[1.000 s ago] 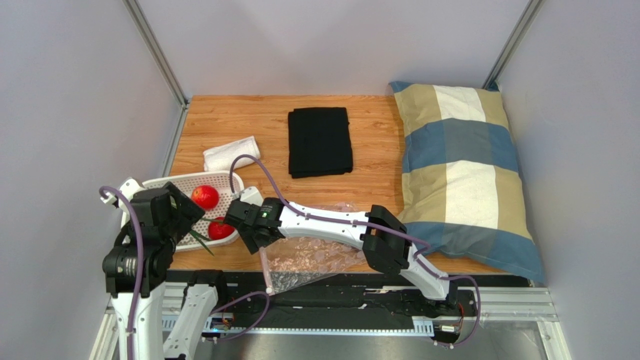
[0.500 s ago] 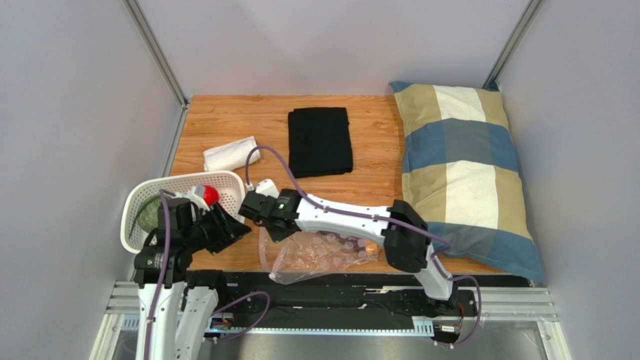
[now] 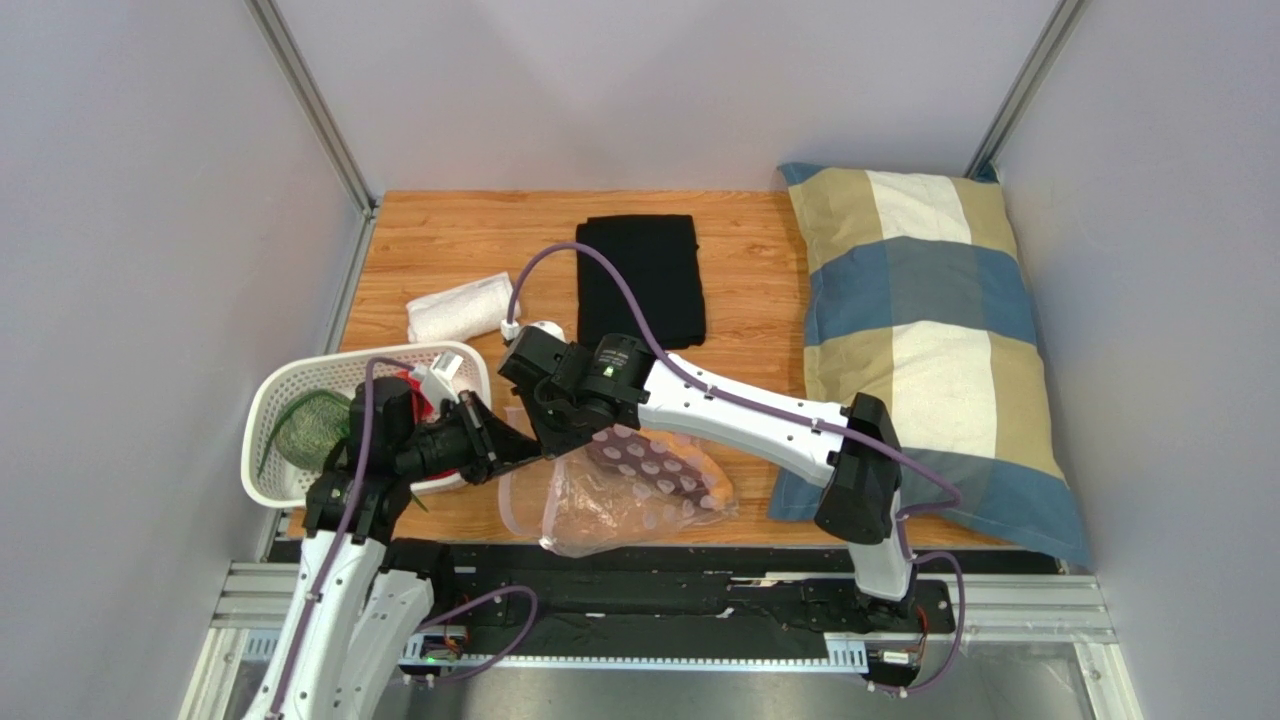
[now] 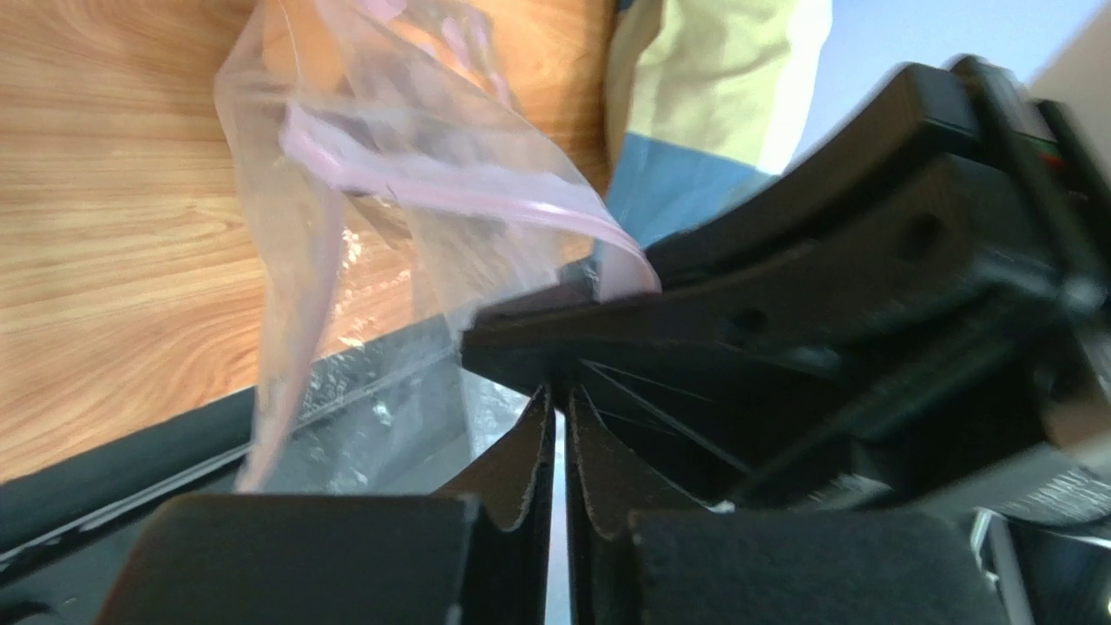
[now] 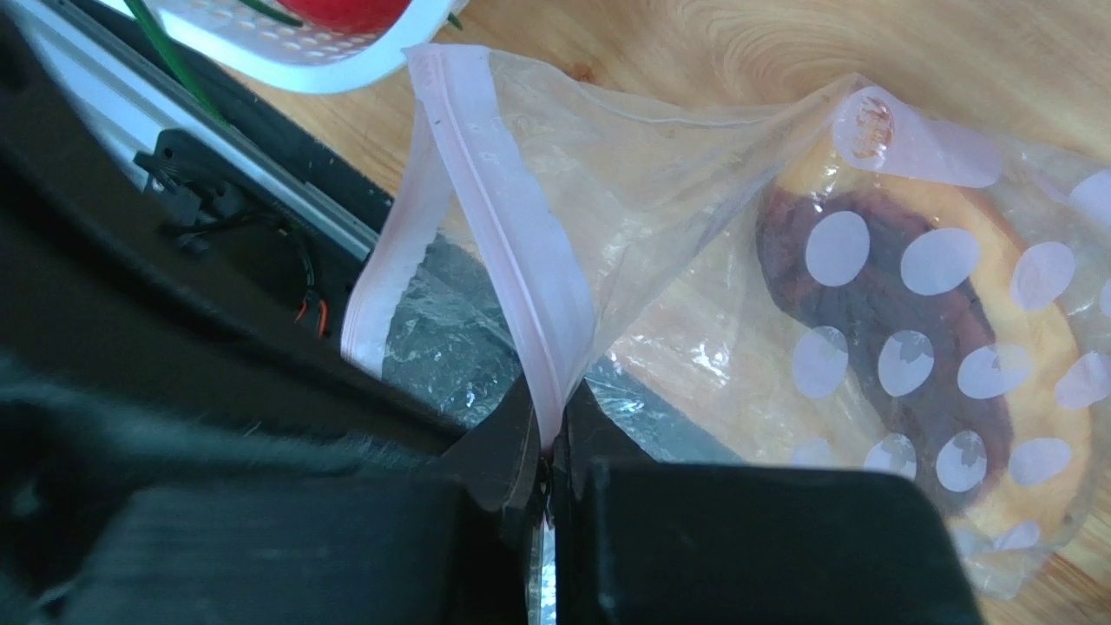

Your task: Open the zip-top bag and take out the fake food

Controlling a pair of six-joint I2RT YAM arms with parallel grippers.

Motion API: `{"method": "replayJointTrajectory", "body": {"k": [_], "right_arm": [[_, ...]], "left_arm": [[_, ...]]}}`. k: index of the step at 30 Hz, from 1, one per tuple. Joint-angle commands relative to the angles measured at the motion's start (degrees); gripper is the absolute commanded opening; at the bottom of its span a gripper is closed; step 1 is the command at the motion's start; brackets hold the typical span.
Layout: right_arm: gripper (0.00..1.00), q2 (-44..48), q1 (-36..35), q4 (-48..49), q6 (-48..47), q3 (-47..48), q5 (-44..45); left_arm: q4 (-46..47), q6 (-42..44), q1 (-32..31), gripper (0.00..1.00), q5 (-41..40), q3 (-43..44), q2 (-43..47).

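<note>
Hanging by its pink zip strip from the right gripper [image 5: 548, 449], whose jaws are pressed shut on it, the zip-top bag [image 5: 652, 169] is otherwise laid on the wooden table [image 3: 451, 240]. An orange-brown piece of fake food [image 5: 913, 326] is seen inside. The left gripper [image 4: 558, 430], almost closed, is set just beside the bag's mouth; whether any film is pinched cannot be told.

- A light wooden table [image 3: 451, 240] with visible grain, seen from above.
- Plain pale grey walls [image 3: 676, 75] enclose it on three sides.
- Slanted metal posts [image 3: 308, 98] stand at the far corners.
- A silver metal rail [image 3: 1022, 600] runs along the near edge.
- The light is soft and even.
</note>
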State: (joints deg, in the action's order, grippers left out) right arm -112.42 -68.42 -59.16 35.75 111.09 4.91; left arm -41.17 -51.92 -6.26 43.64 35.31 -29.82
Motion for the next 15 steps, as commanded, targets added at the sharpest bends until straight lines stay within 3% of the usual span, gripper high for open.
{"method": "replayJointTrajectory", "body": {"k": [1, 5, 15], "right_arm": [[0.00, 1.0, 2.3, 1.3, 1.0, 3.2, -6.4], [0.00, 3.3, 6.7, 1.4, 2.8, 1.4, -10.6], [0.00, 3.4, 9.9, 4.8, 2.9, 3.0, -22.7]], "left_arm": [[3.3, 0.0, -3.2, 0.01, -5.5, 1.4, -4.6], [2.6, 1.1, -3.2, 0.00, -9.2, 1.5, -4.2], [12.8, 0.5, -4.4, 0.00, -3.9, -0.8, -10.0]]}}
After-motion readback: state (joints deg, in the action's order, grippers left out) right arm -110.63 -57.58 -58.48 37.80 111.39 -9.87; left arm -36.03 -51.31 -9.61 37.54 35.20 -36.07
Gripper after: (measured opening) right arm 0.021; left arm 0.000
